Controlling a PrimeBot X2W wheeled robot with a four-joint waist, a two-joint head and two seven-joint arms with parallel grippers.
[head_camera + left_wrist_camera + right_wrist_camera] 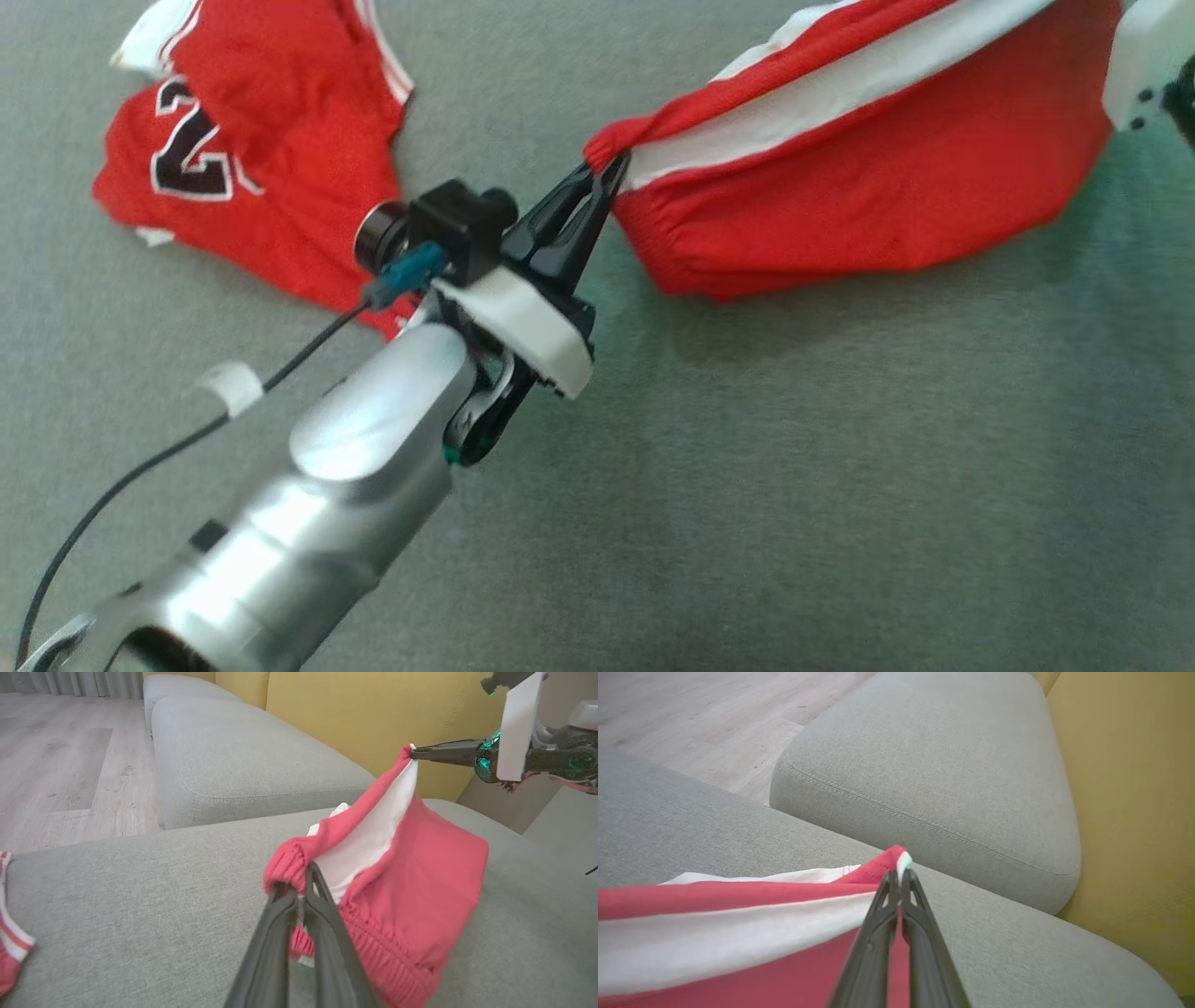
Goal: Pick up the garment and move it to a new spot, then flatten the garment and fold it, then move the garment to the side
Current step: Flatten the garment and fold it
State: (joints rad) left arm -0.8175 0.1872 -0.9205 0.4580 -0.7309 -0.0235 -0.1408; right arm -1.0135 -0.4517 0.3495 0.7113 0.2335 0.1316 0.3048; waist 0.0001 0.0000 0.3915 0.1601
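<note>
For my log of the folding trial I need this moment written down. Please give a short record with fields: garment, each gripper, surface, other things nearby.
garment: red shorts with a white stripe, stretched between the two grippers
left gripper: shut on the elastic waistband corner
right gripper: shut on the opposite red and white corner
surface: grey sofa cushion under the shorts; contact with lower edge unclear
nearby: red jersey with a dark number, crumpled on the cushion at the robot's left
background: yellow backrest, wooden floor
</note>
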